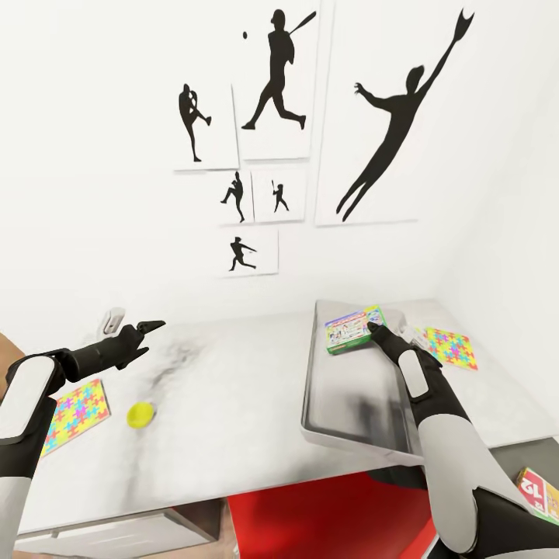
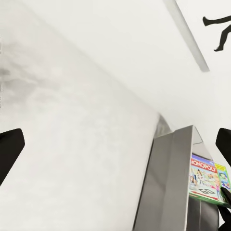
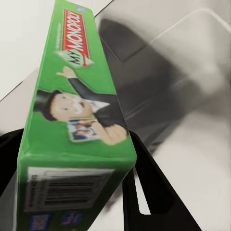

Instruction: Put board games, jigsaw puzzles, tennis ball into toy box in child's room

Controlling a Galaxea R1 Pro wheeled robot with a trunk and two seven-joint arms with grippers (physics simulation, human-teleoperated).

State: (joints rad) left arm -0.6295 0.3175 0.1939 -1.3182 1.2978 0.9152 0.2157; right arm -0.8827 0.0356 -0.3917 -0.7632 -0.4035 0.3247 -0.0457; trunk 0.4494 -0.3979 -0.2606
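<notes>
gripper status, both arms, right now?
Left end effector: open, empty, above the table.
Right end effector: shut on the Monopoly box, held over the toy box.

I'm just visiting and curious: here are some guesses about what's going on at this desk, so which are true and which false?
1. The right tool holds the Monopoly box over the toy box. True.
2. The tennis ball already lies in the toy box. False: it sits on the table, well to the left of the toy box.
3. The left tool grips a jigsaw puzzle. False: it is open and holds nothing.
4. One jigsaw puzzle lies on the table to the right of the toy box. True.
5. The wall pictures show black baseball-player silhouettes. True.
</notes>
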